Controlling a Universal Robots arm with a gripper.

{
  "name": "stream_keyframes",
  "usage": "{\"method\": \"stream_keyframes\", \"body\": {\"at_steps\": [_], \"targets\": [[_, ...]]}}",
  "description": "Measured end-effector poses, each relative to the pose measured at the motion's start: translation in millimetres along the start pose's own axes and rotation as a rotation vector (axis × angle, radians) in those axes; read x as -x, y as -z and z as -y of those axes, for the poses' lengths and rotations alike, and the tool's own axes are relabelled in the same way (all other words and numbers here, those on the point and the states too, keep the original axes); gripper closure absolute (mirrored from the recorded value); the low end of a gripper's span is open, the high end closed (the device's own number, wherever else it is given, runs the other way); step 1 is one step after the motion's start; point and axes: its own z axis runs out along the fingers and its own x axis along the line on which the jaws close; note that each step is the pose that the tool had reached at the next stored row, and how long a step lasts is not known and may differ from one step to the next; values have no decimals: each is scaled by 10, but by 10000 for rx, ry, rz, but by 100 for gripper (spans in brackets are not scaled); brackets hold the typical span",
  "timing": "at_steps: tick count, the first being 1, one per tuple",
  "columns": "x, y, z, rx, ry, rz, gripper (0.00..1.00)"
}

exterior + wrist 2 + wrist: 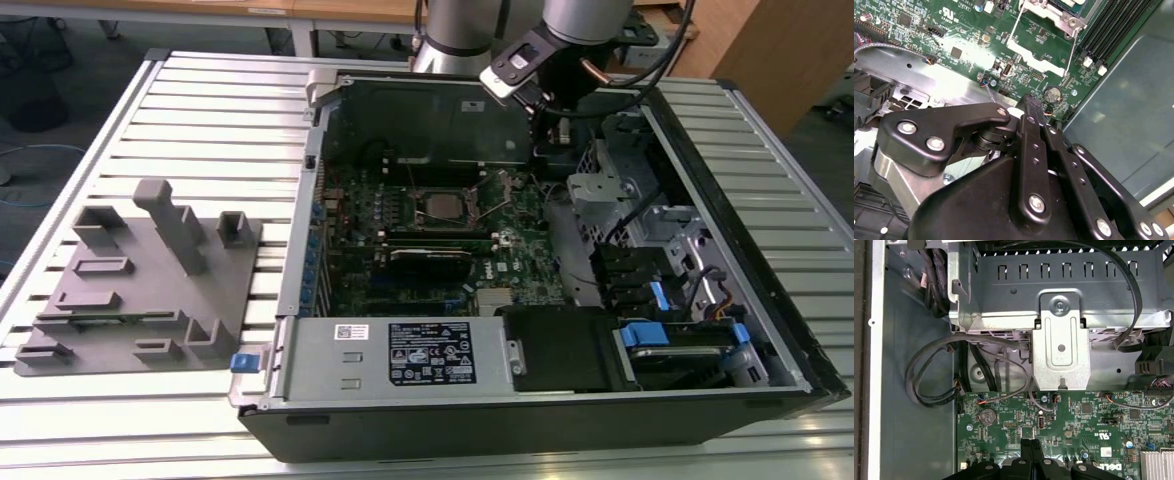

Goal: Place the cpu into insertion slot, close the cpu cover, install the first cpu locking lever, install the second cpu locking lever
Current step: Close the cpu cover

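On green board | cpu in insertion slot | claw shut

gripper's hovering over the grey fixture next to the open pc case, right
No. The exterior view shows the gripper above the green board inside the open pc case; the grey fixture lies beside the case.

The black hand, fingers together, hangs over the green circuit board near a coin battery
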Motion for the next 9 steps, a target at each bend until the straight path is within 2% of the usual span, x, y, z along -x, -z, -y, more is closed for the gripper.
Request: {"method": "stream_keyframes", "body": {"at_steps": [6, 9], "targets": [[0, -5, 1, 0, 0, 0, 89], [1, -48, 2, 0, 0, 5, 89]]}}
